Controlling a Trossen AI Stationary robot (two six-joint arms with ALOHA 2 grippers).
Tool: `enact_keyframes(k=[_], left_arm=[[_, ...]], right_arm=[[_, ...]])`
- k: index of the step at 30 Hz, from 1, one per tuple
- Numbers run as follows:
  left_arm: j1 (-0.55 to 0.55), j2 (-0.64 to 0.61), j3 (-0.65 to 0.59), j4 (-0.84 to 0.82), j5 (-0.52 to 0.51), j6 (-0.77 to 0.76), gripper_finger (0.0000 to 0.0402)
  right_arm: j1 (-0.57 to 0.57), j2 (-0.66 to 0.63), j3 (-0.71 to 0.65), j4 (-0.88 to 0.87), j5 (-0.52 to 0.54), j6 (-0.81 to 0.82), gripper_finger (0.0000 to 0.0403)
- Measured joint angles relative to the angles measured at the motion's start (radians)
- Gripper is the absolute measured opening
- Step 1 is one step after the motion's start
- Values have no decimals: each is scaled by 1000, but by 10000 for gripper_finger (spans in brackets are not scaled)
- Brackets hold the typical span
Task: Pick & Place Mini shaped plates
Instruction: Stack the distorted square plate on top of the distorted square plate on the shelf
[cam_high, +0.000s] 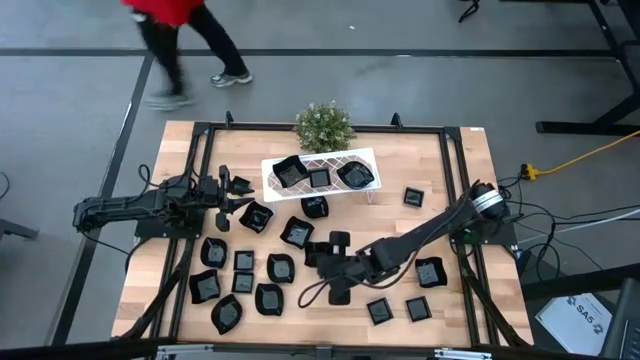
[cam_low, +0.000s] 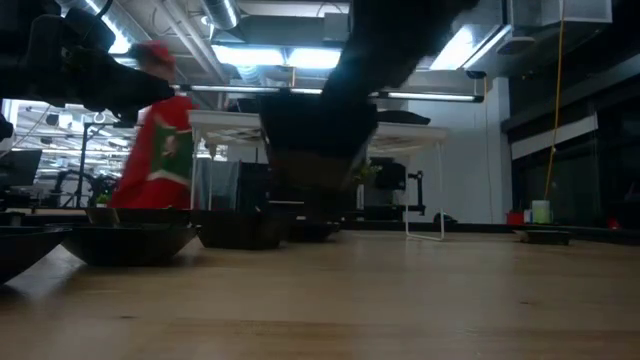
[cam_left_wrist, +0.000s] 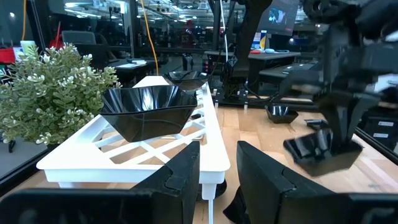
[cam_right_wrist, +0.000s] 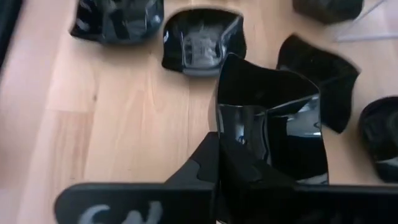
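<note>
Only your right wrist view shows the grasp clearly: the right gripper (cam_right_wrist: 217, 165) is clenched on the rim of a square mini plate (cam_right_wrist: 270, 124), which hangs tilted above the wooden table (cam_right_wrist: 124, 118). In the high view you see the same gripper (cam_high: 335, 262) only as a dark mass in the middle of the table, among many scattered black plates.

Your left gripper (cam_left_wrist: 217, 171) waits with its fingers (cam_left_wrist: 180, 177) parted and holding nothing, just to the left of the white rack (cam_left_wrist: 124, 152).

From above, the rack (cam_high: 318, 160) contains 3 black plates in a row. The left wrist view shows the nearest one (cam_left_wrist: 149, 111) sitting on the lattice, beside the green plant (cam_left_wrist: 53, 93).
</note>
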Motion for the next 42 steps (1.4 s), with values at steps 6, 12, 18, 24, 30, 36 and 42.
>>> enact_keyframes(k=[6, 12, 18, 24, 30, 36, 42], left_arm=[[0, 0, 0, 0, 0, 0, 100], [0, 0, 0, 0, 0, 0, 100], [0, 0, 0, 0, 0, 0, 100], [0, 0, 0, 0, 0, 0, 100], [0, 0, 0, 0, 0, 0, 100], [0, 0, 0, 0, 0, 0, 100], [0, 0, 0, 0, 0, 0, 100]], right_arm=[[-6, -61, 0, 8, 0, -60, 4], [-9, -113, 0, 35, 1, -125, 4], [-27, -165, 0, 67, 2, -196, 4], [-61, -193, 0, 104, 10, -308, 5], [-107, -200, 1, 139, 11, -425, 5], [-154, -218, 1, 172, 22, -561, 5], [-210, -224, 1, 213, 69, -745, 5]])
